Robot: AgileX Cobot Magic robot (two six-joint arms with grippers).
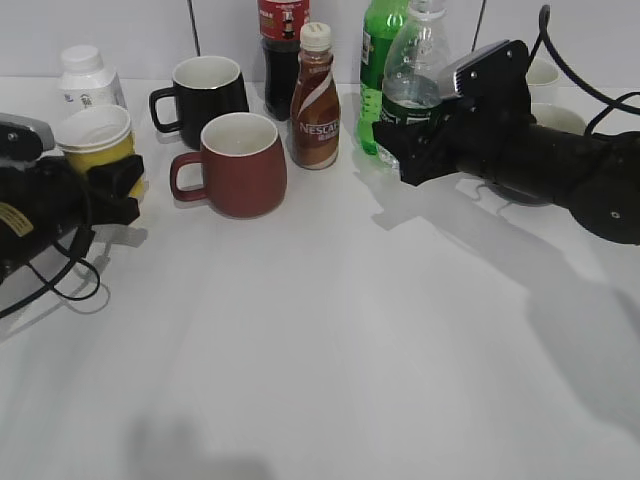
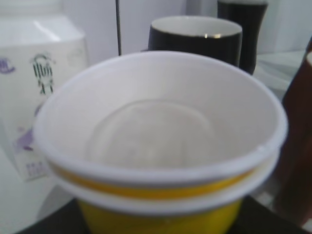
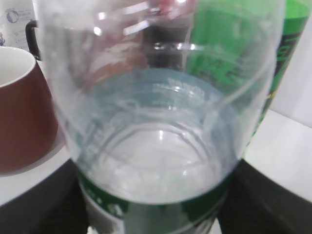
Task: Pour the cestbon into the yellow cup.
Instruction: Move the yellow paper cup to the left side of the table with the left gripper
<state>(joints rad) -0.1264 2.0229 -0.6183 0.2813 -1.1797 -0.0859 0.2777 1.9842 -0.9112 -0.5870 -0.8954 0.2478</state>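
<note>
The cestbon (image 1: 412, 85) is a clear bottle with a dark green label band, upright at the back right; my right gripper (image 1: 400, 135) is shut on it at the label. It fills the right wrist view (image 3: 156, 122), with clear liquid inside. The yellow cup (image 1: 98, 140), white rim and white inside, stands at the far left, held in my left gripper (image 1: 118, 185), which is shut on it. In the left wrist view the cup (image 2: 161, 146) has clear liquid in it, and its rim shows as two stacked rims.
A dark red mug (image 1: 235, 165) and a black mug (image 1: 205, 95) stand left of centre. A brown Nescafe bottle (image 1: 316, 100), a cola bottle (image 1: 282, 45) and a green soda bottle (image 1: 380, 60) stand behind. A white jar (image 1: 88, 78) is behind the cup.
</note>
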